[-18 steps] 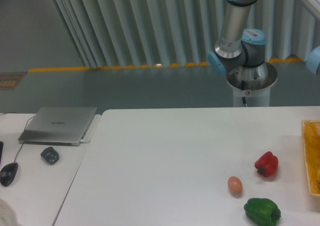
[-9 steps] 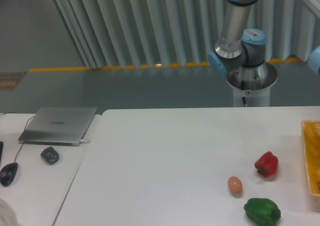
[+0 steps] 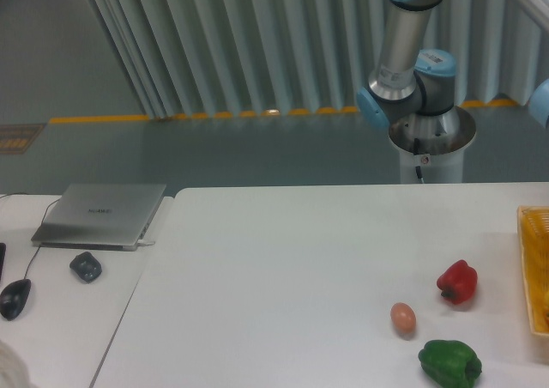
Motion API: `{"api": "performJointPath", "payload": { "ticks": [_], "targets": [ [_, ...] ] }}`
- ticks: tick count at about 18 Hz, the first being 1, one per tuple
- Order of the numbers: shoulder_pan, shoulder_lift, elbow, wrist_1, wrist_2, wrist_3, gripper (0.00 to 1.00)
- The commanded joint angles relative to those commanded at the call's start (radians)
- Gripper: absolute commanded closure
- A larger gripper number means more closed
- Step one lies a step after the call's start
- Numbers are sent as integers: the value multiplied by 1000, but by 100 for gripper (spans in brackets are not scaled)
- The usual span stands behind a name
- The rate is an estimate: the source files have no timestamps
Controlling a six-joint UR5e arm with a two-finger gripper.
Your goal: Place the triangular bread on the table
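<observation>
White table (image 3: 283,259) holds egg (image 3: 403,318), 2 peppers; bread, gripper unseen.

Arm (image 3: 403,53) upright — jaws out of frame.

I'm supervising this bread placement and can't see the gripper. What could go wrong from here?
The triangular bread and gripper are both out of frame, so the grasp can't be checked. A set-down near the egg, red pepper or green pepper could knock them; the egg may roll. The yellow basket at the table edge could be clipped.
</observation>
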Motion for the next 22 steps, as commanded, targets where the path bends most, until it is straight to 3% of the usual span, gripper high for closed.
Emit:
{"api": "performJointPath", "payload": {
  "ticks": [7, 9, 10, 13, 18, 20, 21, 22],
  "targets": [
    [-2, -12, 3, 3, 14, -5, 3],
    [-3, -12, 18, -1, 17, 0, 21],
    [-3, -12, 30, -8, 17, 0, 39],
    [-5, -12, 35, -9, 19, -3, 76],
    [-8, -21, 35, -6, 19, -11, 89],
    [-6, -21, 38, -5, 16, -9, 84],
    [-6, -21, 52, -3, 16, -6, 50],
    [-5, -21, 75, -3, 8, 0, 27]
  ]
}}
